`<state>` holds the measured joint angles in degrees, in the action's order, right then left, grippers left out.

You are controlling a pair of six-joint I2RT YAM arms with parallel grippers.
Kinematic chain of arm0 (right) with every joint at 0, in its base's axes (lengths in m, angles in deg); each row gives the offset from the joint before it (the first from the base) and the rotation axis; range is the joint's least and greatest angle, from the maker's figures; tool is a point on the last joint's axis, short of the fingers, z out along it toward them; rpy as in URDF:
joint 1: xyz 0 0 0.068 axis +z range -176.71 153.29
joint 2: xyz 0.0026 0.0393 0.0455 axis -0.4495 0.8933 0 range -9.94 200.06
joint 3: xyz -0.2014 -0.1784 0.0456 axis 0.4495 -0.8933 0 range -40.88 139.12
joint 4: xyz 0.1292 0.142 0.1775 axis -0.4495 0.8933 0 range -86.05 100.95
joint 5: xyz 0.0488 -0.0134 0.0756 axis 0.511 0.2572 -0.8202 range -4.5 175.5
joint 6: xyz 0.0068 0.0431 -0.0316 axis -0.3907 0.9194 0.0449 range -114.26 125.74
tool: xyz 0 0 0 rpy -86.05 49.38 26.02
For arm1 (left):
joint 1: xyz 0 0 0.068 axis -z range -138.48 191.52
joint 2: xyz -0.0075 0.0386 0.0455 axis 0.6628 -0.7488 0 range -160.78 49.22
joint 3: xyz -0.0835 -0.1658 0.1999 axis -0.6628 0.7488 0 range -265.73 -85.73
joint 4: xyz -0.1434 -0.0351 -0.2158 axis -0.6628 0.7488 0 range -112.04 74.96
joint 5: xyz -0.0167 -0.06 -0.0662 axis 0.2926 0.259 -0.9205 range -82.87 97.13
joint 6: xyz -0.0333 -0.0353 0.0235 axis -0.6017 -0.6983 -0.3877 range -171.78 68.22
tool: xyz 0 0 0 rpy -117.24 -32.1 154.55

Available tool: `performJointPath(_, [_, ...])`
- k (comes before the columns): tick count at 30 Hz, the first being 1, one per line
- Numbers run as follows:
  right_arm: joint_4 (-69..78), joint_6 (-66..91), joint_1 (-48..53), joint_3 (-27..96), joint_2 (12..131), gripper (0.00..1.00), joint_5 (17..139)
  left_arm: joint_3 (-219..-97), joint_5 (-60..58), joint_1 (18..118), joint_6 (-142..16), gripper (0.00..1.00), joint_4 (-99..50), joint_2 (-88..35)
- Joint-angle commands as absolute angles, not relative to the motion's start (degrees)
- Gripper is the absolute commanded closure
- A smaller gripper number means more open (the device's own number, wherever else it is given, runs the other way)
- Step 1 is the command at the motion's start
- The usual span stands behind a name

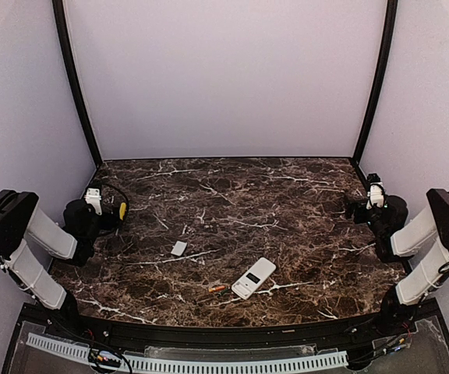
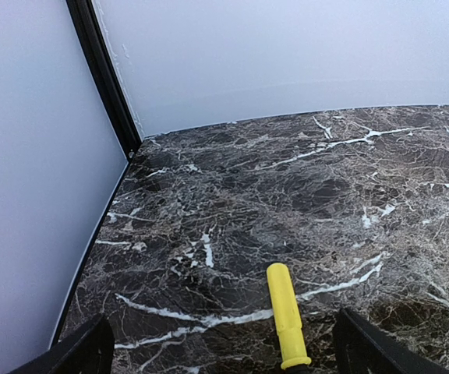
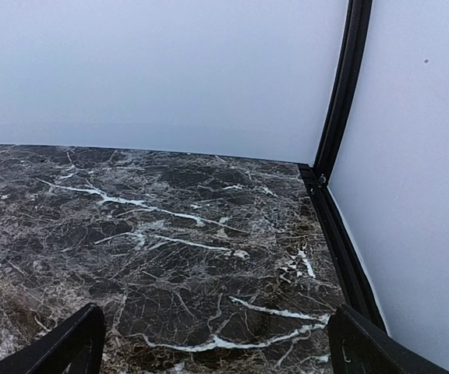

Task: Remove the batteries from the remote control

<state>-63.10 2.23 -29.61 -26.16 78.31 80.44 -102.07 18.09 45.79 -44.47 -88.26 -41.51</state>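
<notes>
The white remote control (image 1: 253, 278) lies flat at the front middle of the marble table (image 1: 232, 195), its dark window facing up. One thin orange-red battery (image 1: 217, 288) lies just left of it, apart from it. My left gripper (image 1: 104, 198) is at the far left edge, far from both. In the left wrist view it (image 2: 223, 333) is open, with a yellow screwdriver handle (image 2: 285, 310) lying on the table between its spread fingers, untouched. My right gripper (image 1: 365, 204) is at the far right edge and shows open and empty in the right wrist view (image 3: 215, 321).
A small white square cover piece (image 1: 179, 248) lies left of the remote. The yellow-handled screwdriver (image 1: 122, 210) lies by my left gripper. White walls and black corner posts (image 1: 75, 86) close in the back and sides.
</notes>
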Motion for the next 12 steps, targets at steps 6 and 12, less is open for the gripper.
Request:
performJointPath(6, [-64.6,2.8,-29.8,-25.6,78.7,0.02,81.0,-101.5,17.8,45.4,-44.5,0.01,-89.6,-41.1])
performJointPath(12, [-64.6,2.7,-29.8,-25.7,78.7,0.01,80.4,-101.5,17.8,45.4,-44.5,0.01,-89.6,-41.1])
